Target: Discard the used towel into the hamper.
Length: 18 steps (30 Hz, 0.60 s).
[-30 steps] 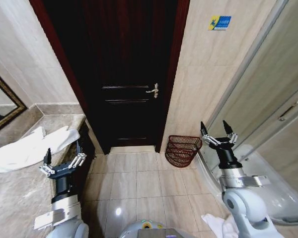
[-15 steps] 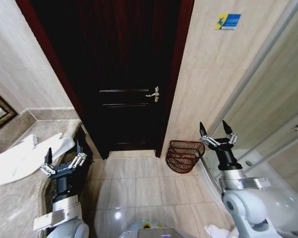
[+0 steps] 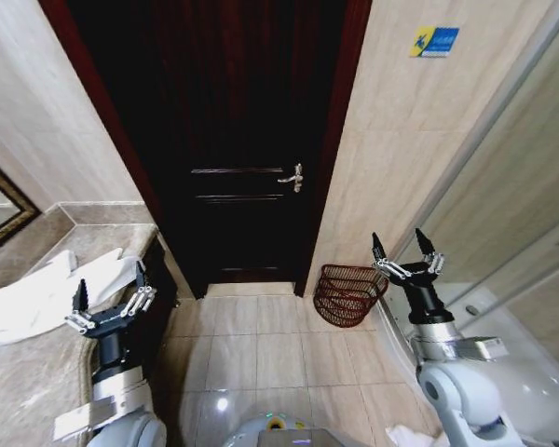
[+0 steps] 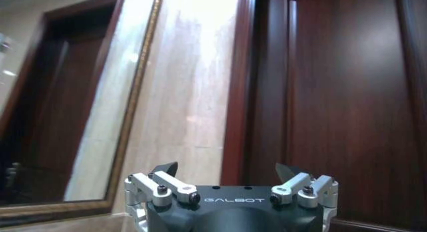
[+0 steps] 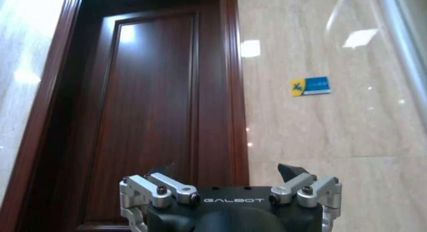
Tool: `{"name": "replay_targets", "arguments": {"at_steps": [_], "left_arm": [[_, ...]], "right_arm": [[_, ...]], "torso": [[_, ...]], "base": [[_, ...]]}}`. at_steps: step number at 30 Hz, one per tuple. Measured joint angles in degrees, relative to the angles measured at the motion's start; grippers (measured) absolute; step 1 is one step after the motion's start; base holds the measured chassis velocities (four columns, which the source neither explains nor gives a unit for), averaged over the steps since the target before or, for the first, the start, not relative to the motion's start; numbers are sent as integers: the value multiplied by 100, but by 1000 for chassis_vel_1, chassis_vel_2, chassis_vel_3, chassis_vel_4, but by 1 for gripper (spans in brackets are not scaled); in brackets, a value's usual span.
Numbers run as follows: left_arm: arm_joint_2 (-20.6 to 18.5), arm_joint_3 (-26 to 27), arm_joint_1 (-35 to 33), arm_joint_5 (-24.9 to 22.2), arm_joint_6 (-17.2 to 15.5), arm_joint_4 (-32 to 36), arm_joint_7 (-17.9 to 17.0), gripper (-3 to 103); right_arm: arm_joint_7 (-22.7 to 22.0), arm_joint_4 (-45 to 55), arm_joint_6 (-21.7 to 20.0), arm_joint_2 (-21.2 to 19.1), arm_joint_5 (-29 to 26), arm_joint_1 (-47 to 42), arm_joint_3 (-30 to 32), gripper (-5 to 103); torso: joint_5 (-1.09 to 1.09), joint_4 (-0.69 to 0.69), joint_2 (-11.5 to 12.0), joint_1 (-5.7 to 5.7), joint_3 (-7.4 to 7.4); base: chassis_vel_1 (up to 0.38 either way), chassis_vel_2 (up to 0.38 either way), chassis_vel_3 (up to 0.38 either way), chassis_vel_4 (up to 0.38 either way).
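Dark wood door (image 3: 242, 140) fills the far wall; marble counter (image 3: 37, 372) runs along the left with the white towel (image 3: 37, 298) on it. Wire hamper (image 3: 349, 293) sits on the floor by the door frame. Left gripper (image 3: 107, 303) and right gripper (image 3: 405, 256) both spread wide, empty. Judging by this, grasping hasn't begun; reaching for the towel is what's needed, nothing blocking.
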State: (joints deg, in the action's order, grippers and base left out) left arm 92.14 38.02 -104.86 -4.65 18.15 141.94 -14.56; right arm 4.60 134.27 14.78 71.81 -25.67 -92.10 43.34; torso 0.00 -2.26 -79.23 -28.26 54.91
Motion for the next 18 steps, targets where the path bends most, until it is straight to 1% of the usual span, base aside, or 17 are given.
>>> {"name": "replay_targets", "arguments": {"at_steps": [6,13,18], "left_arm": [[0,54,1,-39,-90,32,-107,96],[0,52,49,-56,-151,10,-149,96],[0,68,62,-56,-162,5,-174,96]], "right_arm": [[12,-48,2,4,5,45,-5,100],[-56,-36,-165,-25,102,41,27,100],[-80,-37,-231,-75,105,97,19,100]], "torso": [[0,-1,1,0,0],[0,1,1,0,0],[0,-1,1,0,0]], "base": [[66,76,90,57],[111,103,79,103],[126,126,128,128]]}}
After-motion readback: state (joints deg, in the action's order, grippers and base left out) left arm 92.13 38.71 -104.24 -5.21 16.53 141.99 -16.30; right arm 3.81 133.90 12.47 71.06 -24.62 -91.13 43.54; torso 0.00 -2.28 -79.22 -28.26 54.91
